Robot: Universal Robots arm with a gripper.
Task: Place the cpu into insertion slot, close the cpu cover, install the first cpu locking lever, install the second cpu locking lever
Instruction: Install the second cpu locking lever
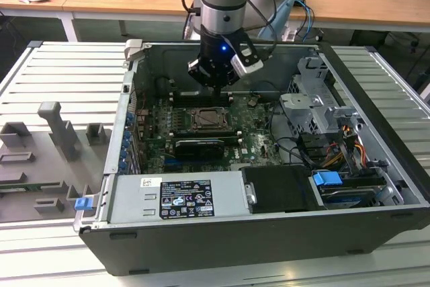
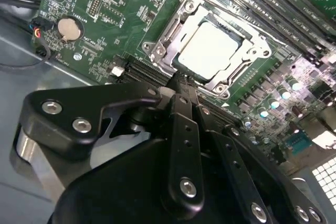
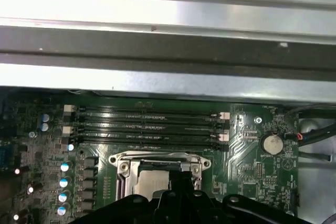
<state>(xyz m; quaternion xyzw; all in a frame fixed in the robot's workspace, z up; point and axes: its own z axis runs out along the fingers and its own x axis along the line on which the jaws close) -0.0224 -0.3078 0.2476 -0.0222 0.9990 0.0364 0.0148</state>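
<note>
The cpu (image 2: 210,51) lies flat in the insertion slot (image 1: 205,120) on the green board, its pale silver top facing up. The cpu cover (image 2: 169,29), a silvery frame, lies down around it, and the chip shows through its window. In the first wrist view the cpu (image 3: 149,183) and cover (image 3: 157,159) sit just beyond my fingertips. My gripper (image 2: 178,83) hovers close over the socket's edge, fingers drawn together with nothing between them. From the exterior view the gripper (image 1: 216,85) hangs inside the open computer case, a little behind the socket.
Long black memory slots (image 3: 147,124) run beside the socket. A coin battery (image 2: 68,27) sits on the board. A black card (image 1: 198,144), the power supply (image 1: 178,196) and a drive cage (image 1: 312,105) crowd the case. Grey fixtures (image 1: 60,132) stand at the exterior view's left.
</note>
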